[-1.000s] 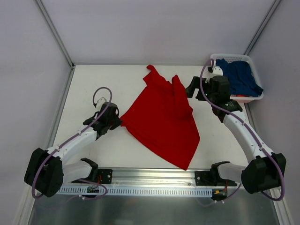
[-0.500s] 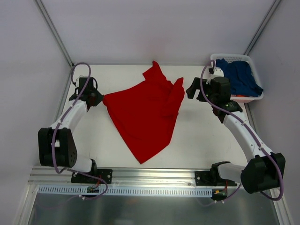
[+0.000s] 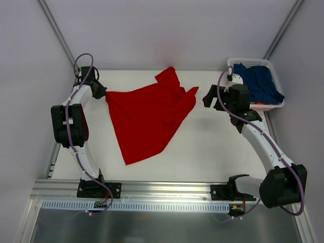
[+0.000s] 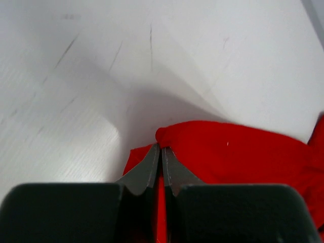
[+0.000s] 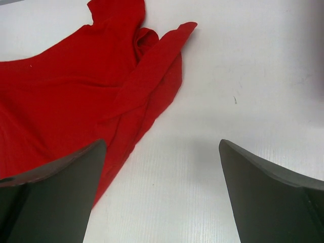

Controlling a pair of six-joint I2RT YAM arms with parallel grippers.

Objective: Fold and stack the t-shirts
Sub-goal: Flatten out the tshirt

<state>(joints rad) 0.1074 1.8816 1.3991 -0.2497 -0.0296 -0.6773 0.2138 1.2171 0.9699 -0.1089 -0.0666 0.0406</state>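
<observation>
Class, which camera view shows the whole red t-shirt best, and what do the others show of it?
Top external: the red t-shirt lies fully in view. Left wrist shows only the corner pinched by the left gripper; right wrist shows one crumpled side.

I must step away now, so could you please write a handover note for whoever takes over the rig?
Left gripper: shut on a corner of the red t-shirt, far left of the table.
Right gripper: open and empty, above the table beside the shirt's right edge.
Red t-shirt lies rumpled on the table; blue t-shirt is in the white basket, far right.
Done: nothing folded or stacked.
Left: flatten and fold red, fetch and fold blue, stack both.
</observation>
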